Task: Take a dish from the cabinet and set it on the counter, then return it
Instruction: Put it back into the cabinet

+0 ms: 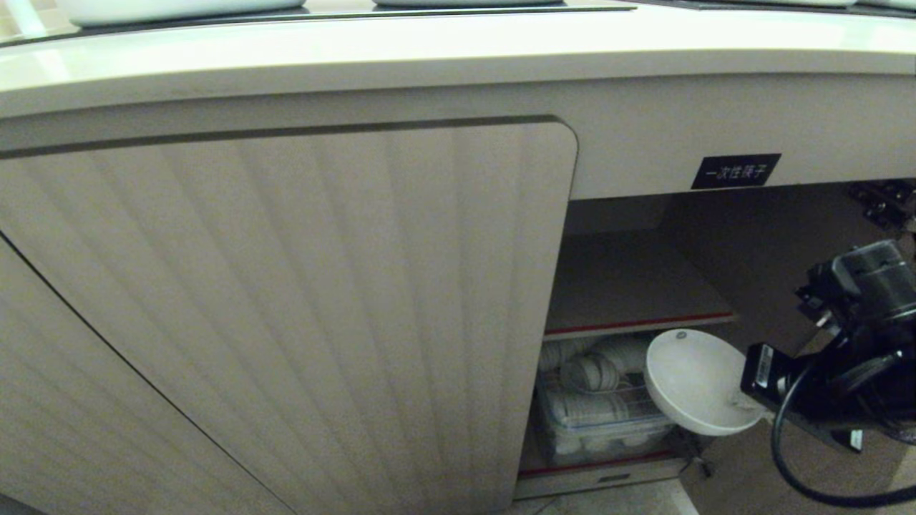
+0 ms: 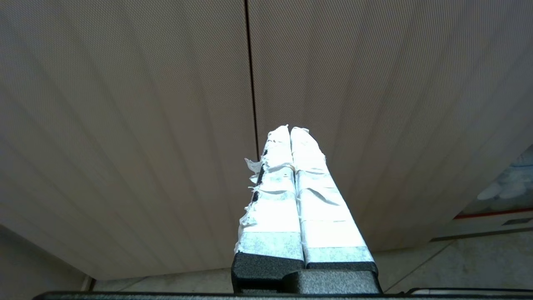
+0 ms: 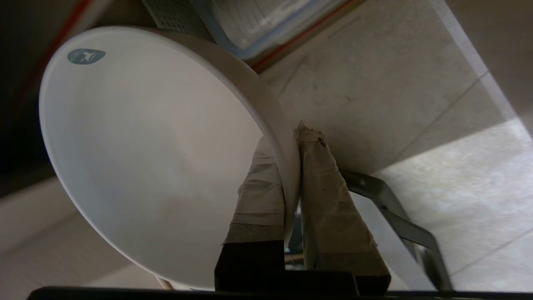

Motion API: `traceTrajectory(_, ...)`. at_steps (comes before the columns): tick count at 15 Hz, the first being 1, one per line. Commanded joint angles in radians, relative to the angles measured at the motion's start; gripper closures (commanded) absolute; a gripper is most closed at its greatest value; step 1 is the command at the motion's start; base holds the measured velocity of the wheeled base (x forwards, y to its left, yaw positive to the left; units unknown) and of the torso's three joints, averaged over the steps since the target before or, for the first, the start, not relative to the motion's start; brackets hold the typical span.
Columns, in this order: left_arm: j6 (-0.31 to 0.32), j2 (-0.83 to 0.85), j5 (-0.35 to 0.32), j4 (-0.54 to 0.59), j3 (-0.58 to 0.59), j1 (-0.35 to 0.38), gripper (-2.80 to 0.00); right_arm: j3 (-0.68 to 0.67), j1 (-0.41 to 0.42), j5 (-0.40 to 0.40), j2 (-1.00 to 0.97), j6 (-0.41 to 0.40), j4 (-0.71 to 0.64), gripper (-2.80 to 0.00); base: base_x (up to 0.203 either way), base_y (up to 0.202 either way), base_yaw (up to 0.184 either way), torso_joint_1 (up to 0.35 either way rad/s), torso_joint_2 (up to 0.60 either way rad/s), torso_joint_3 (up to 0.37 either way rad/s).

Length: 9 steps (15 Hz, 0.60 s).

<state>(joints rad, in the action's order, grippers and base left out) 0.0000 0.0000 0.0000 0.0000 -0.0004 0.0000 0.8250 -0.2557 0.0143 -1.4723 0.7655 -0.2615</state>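
R gripper (image 3: 291,146) was clamped on rim of the dish (image 1: 698,390), one taped finger (image 3: 258,196) inside the bowl, the other on its outer wall. Dish was tilted, held in the air at the open side of the cabinet (image 1: 286,307), in front of the lower shelf w/ a clear bin (image 1: 597,422) of white crockery. Counter (image 1: 458,57) ran above. Black label (image 1: 736,172) sat over the opening. L gripper (image 2: 290,133) was closed, empty, pointed at a ribbed door (image 2: 125,125).
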Motion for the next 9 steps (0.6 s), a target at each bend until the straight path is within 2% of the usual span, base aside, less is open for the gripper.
traceTrajectory(1,0.0,0.0,0.0,0.0,0.0,0.0,0.0,0.028,0.0,0.001,-0.039,0.02,-0.001,0.0,0.0,0.0,0.0,0.0,0.0,0.0)
traceTrajectory(9,0.0,0.0,0.0,0.0,0.0,0.0,0.0,0.159,0.0,0.001,-0.158,0.154,-0.019,0.0,0.0,0.0,0.0,0.0,0.0,0.0)
